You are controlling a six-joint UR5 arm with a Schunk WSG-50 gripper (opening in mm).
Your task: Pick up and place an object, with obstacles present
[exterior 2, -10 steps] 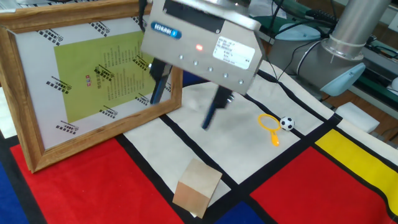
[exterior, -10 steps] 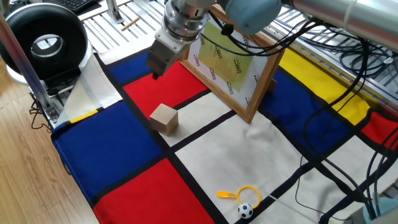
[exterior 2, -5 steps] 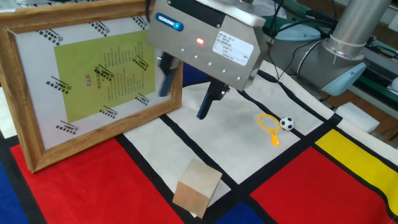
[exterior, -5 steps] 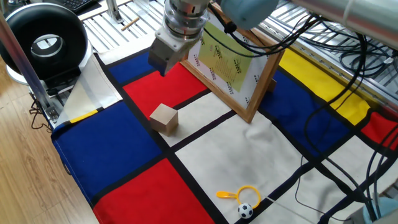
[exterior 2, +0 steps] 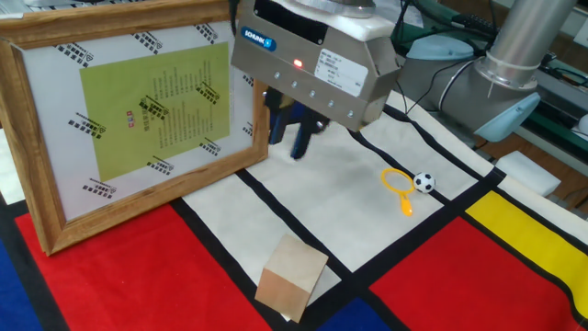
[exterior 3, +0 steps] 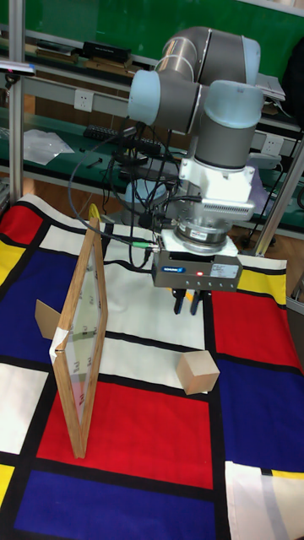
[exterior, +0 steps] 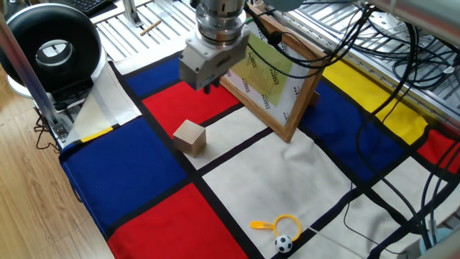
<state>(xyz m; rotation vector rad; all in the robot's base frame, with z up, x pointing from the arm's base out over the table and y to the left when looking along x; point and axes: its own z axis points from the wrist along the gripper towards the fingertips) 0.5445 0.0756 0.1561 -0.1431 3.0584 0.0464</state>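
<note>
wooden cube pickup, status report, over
Gripper empty, above the cloth, fingers close together. Wooden cube on the cloth, untouched, gripper apart from it. Framed picture upright right beside the gripper.

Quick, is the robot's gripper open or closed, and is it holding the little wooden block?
Gripper: closed, holding nothing. The wooden cube sits on the cloth, untouched.

Claw [exterior 2: 292, 125] nearly closed, empty, above cloth; cube [exterior 2: 291, 275] apart, near frame [exterior 2: 129, 110].
</note>
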